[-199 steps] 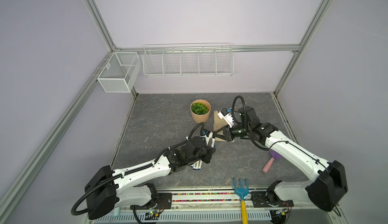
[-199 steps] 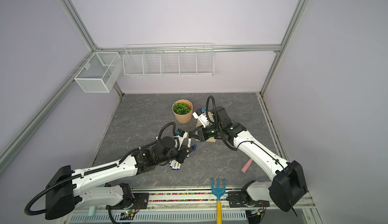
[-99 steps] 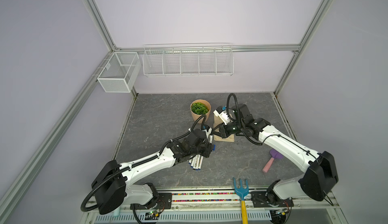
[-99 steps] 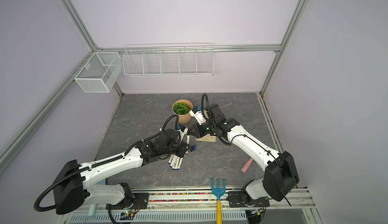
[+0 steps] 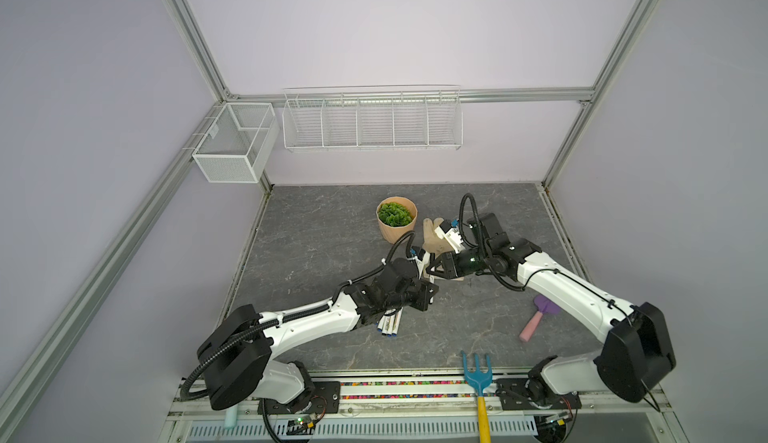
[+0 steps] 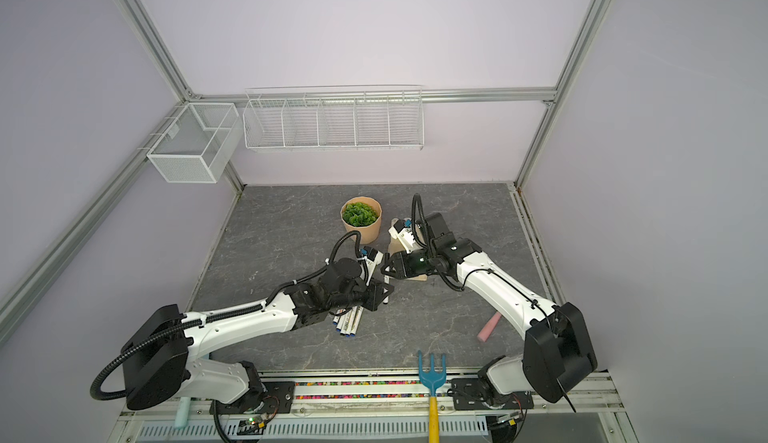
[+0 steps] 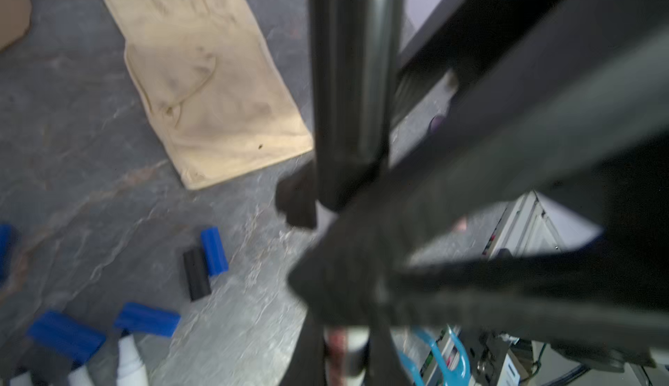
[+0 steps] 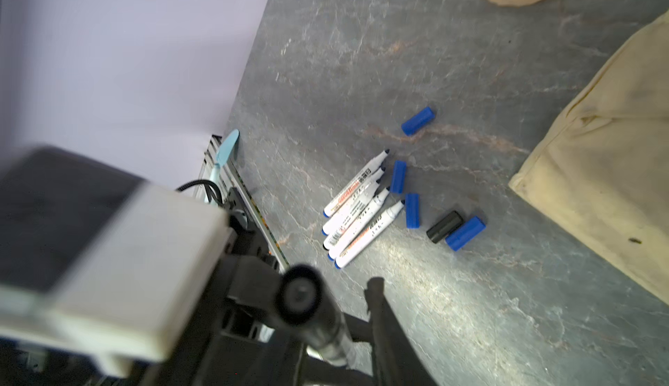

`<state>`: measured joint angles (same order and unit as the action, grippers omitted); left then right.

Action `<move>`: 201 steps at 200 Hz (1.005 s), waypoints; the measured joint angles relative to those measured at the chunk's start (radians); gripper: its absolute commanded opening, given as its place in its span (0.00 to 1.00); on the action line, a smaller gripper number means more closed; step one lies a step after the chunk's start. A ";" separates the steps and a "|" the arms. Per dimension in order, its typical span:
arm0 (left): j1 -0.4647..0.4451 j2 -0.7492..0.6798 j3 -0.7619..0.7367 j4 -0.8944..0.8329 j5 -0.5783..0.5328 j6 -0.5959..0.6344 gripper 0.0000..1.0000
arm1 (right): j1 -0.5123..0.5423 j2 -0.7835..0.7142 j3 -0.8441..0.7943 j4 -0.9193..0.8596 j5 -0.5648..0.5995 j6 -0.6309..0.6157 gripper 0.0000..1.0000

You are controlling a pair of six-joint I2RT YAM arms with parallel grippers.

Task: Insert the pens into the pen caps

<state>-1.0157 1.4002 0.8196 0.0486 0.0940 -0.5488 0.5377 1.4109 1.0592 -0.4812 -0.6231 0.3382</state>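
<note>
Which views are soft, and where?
Left wrist view: the capped pen up close is smeared, the glove sharper. Right wrist view: pens on the table are crisp, the near housing blurred. Both top views: sharp, evenly lit.

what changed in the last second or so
The left gripper, shut on the black-capped pen, pushed out toward the right gripper, whose jaws have just loosened from the cap end, seemingly letting go. The loose pens, loose caps and glove lie as before.
</note>
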 measured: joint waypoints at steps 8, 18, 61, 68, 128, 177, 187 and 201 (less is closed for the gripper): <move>0.000 0.001 0.005 0.009 0.000 0.000 0.00 | 0.000 -0.001 -0.001 -0.003 -0.005 0.006 0.35; 0.000 0.004 0.007 0.021 0.001 0.000 0.00 | -0.001 -0.007 0.000 -0.001 -0.005 0.006 0.34; -0.001 0.026 0.020 0.045 0.003 0.000 0.00 | -0.008 -0.029 -0.002 -0.003 0.022 0.003 0.14; -0.001 0.026 0.020 0.048 0.001 0.000 0.00 | -0.009 -0.032 -0.004 -0.003 0.032 0.003 0.13; -0.004 -0.002 0.018 0.032 -0.131 -0.034 0.70 | -0.106 0.024 0.023 -0.061 0.189 0.060 0.13; -0.004 -0.111 -0.029 -0.147 -0.367 -0.135 0.74 | -0.217 0.303 0.106 -0.119 0.477 0.095 0.15; -0.004 -0.132 -0.040 -0.190 -0.406 -0.151 0.74 | -0.220 0.364 0.135 -0.133 0.524 0.095 0.16; -0.004 -0.164 -0.056 -0.245 -0.451 -0.167 0.74 | -0.225 0.435 0.173 -0.145 0.564 0.096 0.17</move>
<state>-1.0195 1.2358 0.7639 -0.1967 -0.3573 -0.7162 0.3126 1.8458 1.2324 -0.6266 -0.0589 0.4343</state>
